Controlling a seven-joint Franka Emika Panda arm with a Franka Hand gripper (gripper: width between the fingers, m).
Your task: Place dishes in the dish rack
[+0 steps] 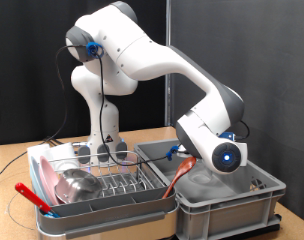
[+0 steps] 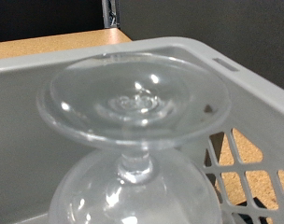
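Here the arm (image 1: 142,60) bends down from the exterior view's top into the grey tub (image 1: 232,205) on that view's right, and the gripper (image 1: 197,170) sits low inside it. Beside the tub, on the exterior view's left, the dish rack (image 1: 102,190) stands on the worktop (image 1: 12,160) — it already carries a steel bowl (image 1: 77,185), with a pink plate (image 1: 44,170) leaning at its far-left end and a red utensil (image 1: 34,195) along its near-left edge.

The 1 thing the fingers are nearest to is the glass (image 2: 133,140). In the wrist view it fills the picture directly ahead: a stemmed glass standing upside down in the tub, its round foot (image 2: 133,98) uppermost and facing the camera, the stem (image 2: 134,163) running away below it to the bowl of the glass (image 2: 123,201). So its long axis stands steeply across the line of the fingers — upright, foot towards the hand.

Neither view shows the fingers themselves; whether they are spread or closed I cannot tell.
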